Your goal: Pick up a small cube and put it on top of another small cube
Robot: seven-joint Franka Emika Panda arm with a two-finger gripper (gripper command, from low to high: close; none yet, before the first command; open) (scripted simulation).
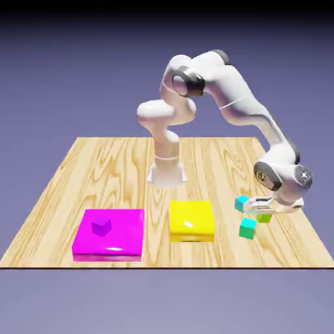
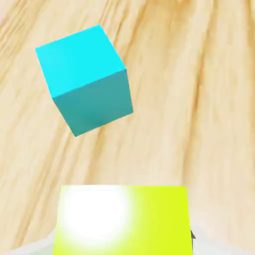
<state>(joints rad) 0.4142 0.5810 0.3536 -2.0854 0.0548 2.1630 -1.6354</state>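
In the exterior view, the lime cube (image 1: 263,218) is being clamped between the fingers of the gripper (image 1: 262,212), at the right of the wooden table (image 1: 130,176). The upper part of the cube is being hidden by the hand, and whether its underside is being kept on the wood or just off it cannot be told. In the hand view, the cube's bright top is being shown large at the bottom edge, with a white glare being thrown over its left part.

The teal cube (image 1: 247,229) is being borne by the table just to the near left of the lime cube, with nothing being stacked on it. The cyan cube (image 1: 242,203) is being seen farther back, on the far left side of the lime cube. Well to the left, the yellow block (image 1: 191,220) is being supported by the table, and beyond it, at the exterior view's left, the purple cube (image 1: 101,226) is being carried on the magenta slab (image 1: 128,228).
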